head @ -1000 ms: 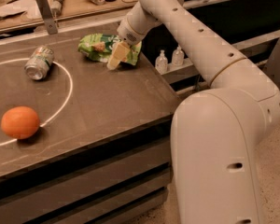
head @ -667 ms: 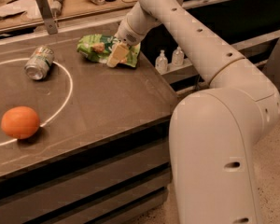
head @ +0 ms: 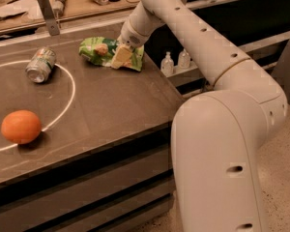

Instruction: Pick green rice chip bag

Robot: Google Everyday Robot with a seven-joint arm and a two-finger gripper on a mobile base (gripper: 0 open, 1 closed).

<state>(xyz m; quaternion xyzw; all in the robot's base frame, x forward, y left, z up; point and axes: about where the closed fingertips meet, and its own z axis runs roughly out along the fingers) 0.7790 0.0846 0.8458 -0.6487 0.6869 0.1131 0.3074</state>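
My end effector (head: pixel 122 57) is at the far right of the table (head: pixel 116 110), down on the right end of the rice chip bag (head: pixel 97 50), which lies flat near the table's back edge. Left of the bag, a can (head: pixel 40 65) lies on its side on the arc of a circle line (head: pixel 70 88) marked on the table. An orange (head: pixel 21 126) rests at the front left, just inside that line. Two small bottles (head: pixel 167 63) stand on a lower shelf beyond the table's right edge. A counter (head: pixel 77 1) runs behind the table.
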